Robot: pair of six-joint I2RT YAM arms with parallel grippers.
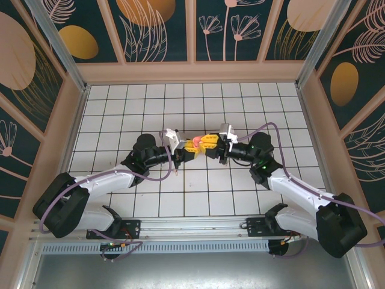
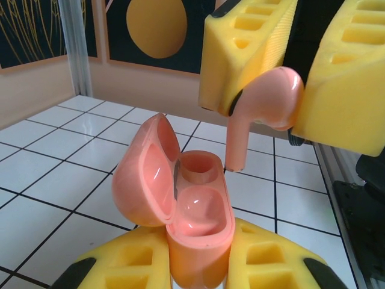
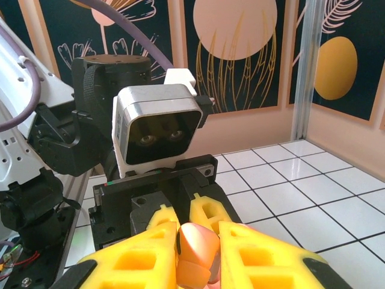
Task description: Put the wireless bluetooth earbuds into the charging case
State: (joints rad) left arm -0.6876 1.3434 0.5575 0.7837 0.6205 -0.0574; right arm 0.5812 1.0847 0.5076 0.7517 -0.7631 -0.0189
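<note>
- Top external view: the left arm's yellow ribbed left fingers (image 1: 186, 149) and the right arm's yellow right fingers (image 1: 207, 142) meet tip to tip above the white tiled table (image 1: 240, 102). A pink object sits between the two sets of fingertips, too small here to tell apart.
- Left wrist view: the left fingers (image 2: 252, 256) are clamped on the base of the salmon-pink rounded plastic charging case (image 2: 198, 223). Its lid (image 2: 144, 174) is swung open to the left. Above and just right of the case, the right fingers (image 2: 325, 90) pinch the head of a pale pink short-stemmed earbud (image 2: 264, 102). Its stem points down, with the tip just right of the far socket and not touching it.
- Right wrist view: the right fingers (image 3: 240, 253) are closed on a pink shape, the earbud (image 3: 198, 244). Just beyond are the left fingers (image 3: 207, 214), with the grey wrist camera (image 3: 157, 132) above them.
</note>
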